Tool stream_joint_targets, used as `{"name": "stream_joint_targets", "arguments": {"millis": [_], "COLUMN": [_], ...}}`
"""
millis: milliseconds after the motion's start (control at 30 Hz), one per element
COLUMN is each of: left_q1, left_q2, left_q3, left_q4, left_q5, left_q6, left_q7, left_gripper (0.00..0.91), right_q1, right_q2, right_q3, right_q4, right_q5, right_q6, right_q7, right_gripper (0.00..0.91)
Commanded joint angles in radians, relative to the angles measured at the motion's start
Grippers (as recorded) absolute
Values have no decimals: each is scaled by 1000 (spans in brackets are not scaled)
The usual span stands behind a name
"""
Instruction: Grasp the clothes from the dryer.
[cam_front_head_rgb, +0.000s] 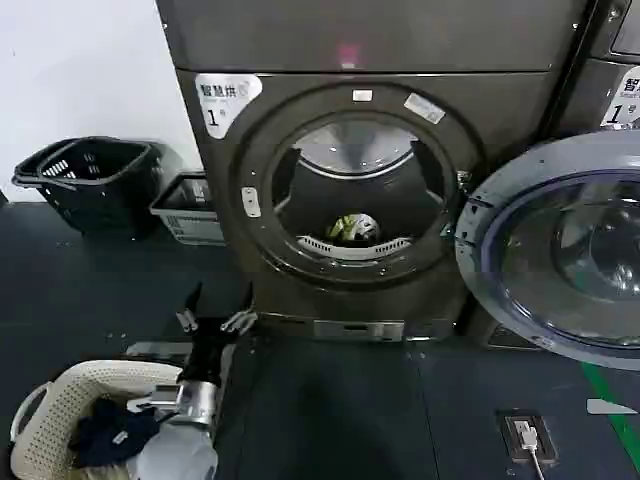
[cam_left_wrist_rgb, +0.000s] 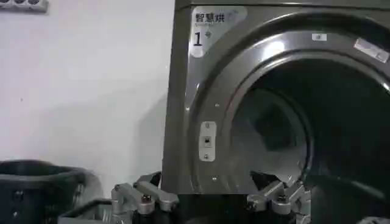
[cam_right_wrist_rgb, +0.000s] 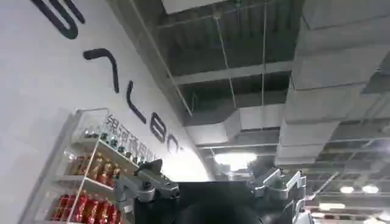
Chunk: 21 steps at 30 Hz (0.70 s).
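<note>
Step in hand, as judged: approach. The reach into the drum is not yet made.

Left gripper: well above the floor, short of the dryer's base. Fingers spread wide, nothing between them, touching nothing. In the left wrist view the left gripper shows both finger links well apart, pointed at the porthole's lower edge.

Behind and beside it: a white basket holding dark garments.

Ahead and above it: the dryer, door swung fully aside, mouth unobstructed.

Farthest, deep in the drum: the clothes, a small bundle on the drum floor, well apart from the claw.

Next move calls for lifting the claw over the porthole lip, advancing inward, then descending onto the bundle, fingers kept wide.

Right gripper: parked, aimed at the ceiling, fingers apart, empty.
</note>
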Motion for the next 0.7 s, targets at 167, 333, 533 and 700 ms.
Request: {"name": "stream_joint_targets", "arguments": {"millis": [167,333,533,700], "left_q1": [-15,-24,-34,-58], "left_q2": [-8,-12,3,2], "left_q3": [-1,-23,-53,-54], "left_q4": [-22,-42,-44,-38], "left_q5": [-7,-16,-38,-47], "left_q6": [16,22,26,34], "left_q7": [1,1,-2,-4], "left_gripper": [907,907,907,907], "right_q1": [-5,0,-4,-7], "right_q2": [2,5,9,13], "right_q3": [8,8,17,23], "right_q4": [2,0,-1,-4], "right_q5": [31,39,45,47], "right_q6": [35,42,42,42], "right_q7": [4,7,3,1], "right_gripper": [907,907,907,907]}}
